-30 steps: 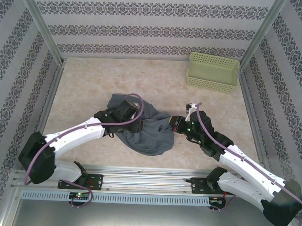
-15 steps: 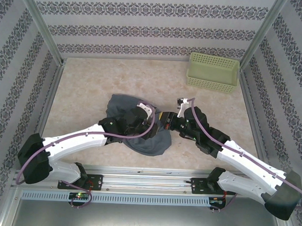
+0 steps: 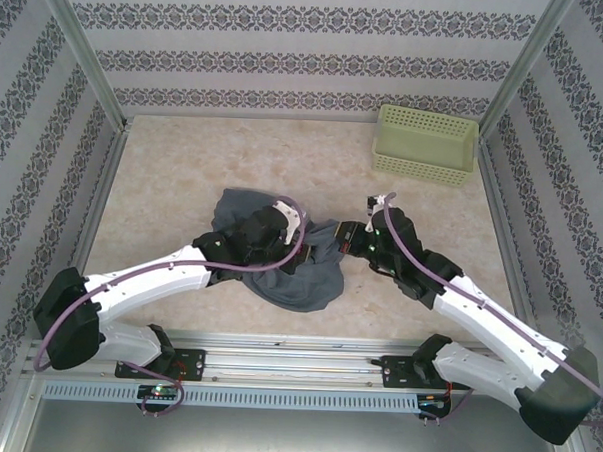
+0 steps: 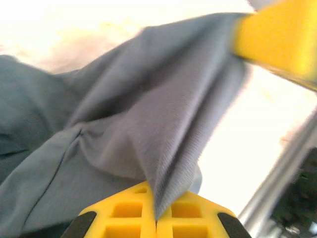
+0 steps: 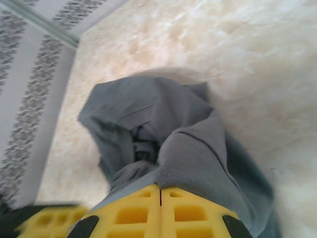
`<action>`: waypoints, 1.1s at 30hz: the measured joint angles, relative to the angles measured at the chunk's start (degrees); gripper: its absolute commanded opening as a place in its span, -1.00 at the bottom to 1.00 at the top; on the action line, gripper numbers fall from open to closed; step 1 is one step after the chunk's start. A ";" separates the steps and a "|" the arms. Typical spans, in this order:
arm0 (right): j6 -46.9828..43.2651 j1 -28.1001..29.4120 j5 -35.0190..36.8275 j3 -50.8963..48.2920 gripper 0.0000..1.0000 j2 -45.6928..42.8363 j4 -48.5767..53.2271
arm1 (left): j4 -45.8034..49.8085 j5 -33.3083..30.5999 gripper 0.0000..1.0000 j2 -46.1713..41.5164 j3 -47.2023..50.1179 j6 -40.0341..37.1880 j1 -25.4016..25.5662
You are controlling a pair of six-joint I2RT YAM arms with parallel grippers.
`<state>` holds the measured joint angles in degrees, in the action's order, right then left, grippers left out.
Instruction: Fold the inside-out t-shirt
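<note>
Item: inside-out t-shirt (image 3: 301, 281), bunched. Grips: left gripper (image 4: 156, 210) and right gripper (image 5: 160, 201), both pinched tight on its fabric. You hold them close together, cloth slack.

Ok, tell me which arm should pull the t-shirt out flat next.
Probably the right arm: its jaws pinch the t-shirt edge with bare table beyond; the left arm lies over the bunched cloth.

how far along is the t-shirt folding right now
Early. Done: nothing looks folded; the blue-grey t-shirt lies bunched on the table. In hand: the left gripper and right gripper are each shut on a pinch of its cloth. Left: spreading it flat and making every fold.
</note>
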<state>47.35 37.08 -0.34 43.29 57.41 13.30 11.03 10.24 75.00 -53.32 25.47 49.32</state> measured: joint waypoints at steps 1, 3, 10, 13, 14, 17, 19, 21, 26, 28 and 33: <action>-0.70 -0.98 -0.24 0.22 -1.00 1.11 0.15 | -0.76 1.68 -1.00 -0.66 0.35 0.02 0.00; -2.29 -2.82 -1.33 0.74 -1.00 3.91 0.24 | -3.06 4.83 -1.00 -2.29 1.42 0.22 0.00; -6.19 -3.91 -3.52 2.95 -0.24 6.54 0.87 | -4.37 7.58 -1.00 -4.70 3.23 0.87 -0.74; -6.71 -2.08 -2.64 1.38 -0.18 2.69 1.09 | -4.96 7.76 -1.00 -5.01 3.76 2.12 -2.43; -6.67 -0.94 -2.51 0.42 -0.18 0.98 1.05 | -5.33 7.74 -1.00 -5.01 4.07 2.47 -2.97; -5.90 3.23 -2.47 -3.89 -0.15 -4.04 0.37 | -6.34 7.78 -1.00 -4.98 5.38 4.13 -4.61; -4.72 6.25 -2.49 -7.61 -0.15 -6.08 -0.96 | -6.99 7.96 -1.00 -4.98 6.05 5.05 -5.42; -2.99 8.28 -2.60 -11.10 -0.14 -6.45 -3.21 | -7.52 8.31 -1.00 -4.98 6.40 5.70 -5.95; 0.98 9.68 -3.19 -16.04 -0.14 -1.60 -9.35 | -8.20 9.09 -1.00 -4.98 6.62 6.80 -6.23; 2.05 9.68 -3.19 -16.04 -0.14 1.40 -12.04 | -8.70 9.40 -1.00 -4.98 6.73 7.08 -6.27; 3.78 9.40 -2.05 -15.89 -0.16 3.48 -16.33 | -8.98 10.71 -1.00 -4.98 7.04 7.45 -6.27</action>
<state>51.13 46.48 -2.39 27.40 60.88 -3.03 2.04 20.95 70.02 -46.28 32.93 43.05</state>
